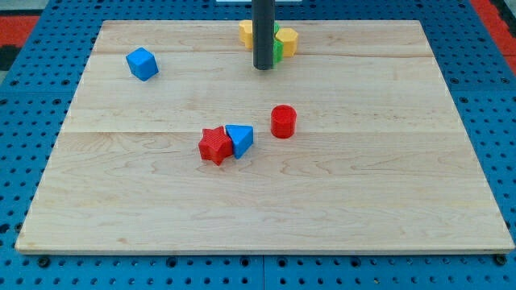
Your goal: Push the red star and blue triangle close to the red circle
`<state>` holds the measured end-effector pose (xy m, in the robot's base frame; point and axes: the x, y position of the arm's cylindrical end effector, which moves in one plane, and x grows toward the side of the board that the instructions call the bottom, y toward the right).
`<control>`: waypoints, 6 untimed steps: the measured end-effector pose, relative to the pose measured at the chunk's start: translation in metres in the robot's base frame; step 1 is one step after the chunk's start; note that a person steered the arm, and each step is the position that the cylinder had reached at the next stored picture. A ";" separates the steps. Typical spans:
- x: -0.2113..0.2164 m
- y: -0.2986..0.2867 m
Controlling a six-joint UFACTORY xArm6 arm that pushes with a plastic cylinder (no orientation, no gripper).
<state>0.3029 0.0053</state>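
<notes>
The red star (214,145) lies near the board's middle, touching the blue triangle (240,139) on its right. The red circle (283,122) stands a short gap to the right of the triangle and slightly higher in the view. My tip (264,68) is at the lower end of the dark rod near the view's top, well above these three blocks and apart from them.
A blue cube (142,64) sits at the upper left. Behind the rod at the top are a yellow block (246,33), a green block (277,48) and another yellow block (288,40). The wooden board (266,217) lies on a blue pegboard.
</notes>
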 end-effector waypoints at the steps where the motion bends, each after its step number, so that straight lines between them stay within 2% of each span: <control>1: 0.000 0.000; 2: 0.021 -0.010; 3: 0.059 -0.033; 5: 0.098 -0.152; 6: 0.154 -0.121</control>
